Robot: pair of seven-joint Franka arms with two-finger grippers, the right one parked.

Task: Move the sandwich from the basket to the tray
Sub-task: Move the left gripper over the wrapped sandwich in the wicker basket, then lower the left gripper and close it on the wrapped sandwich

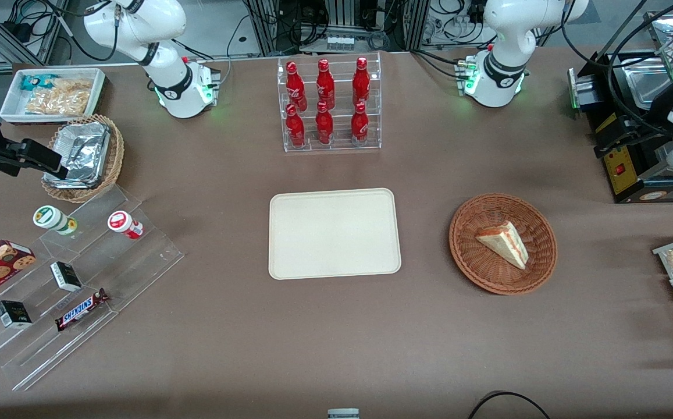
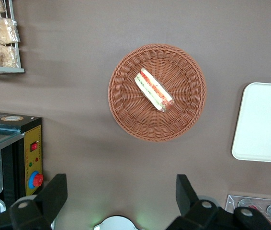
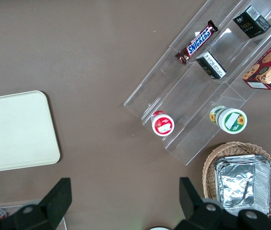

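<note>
Access: unobstructed above basket and tray

The pincer (image 2: 121, 191) hangs open, high above the basket (image 1: 470, 256). Bare tabletop (image 1: 423, 233) separates basket and tray (image 1: 289, 262). The bottle rack (image 1: 329, 105) stands farther from the camera than the tray.

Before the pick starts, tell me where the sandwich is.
The sandwich lies in the basket, beside the tray toward the working arm's end; the open gripper hangs above, apart from it.

Brown table (image 1: 324, 343), on it tray (image 1: 334, 233), basket (image 1: 490, 273), bottle rack (image 1: 330, 105), acrylic steps (image 1: 132, 256), gripper (image 2: 121, 191) open above.

Bright, even overhead light; soft shadows
</note>
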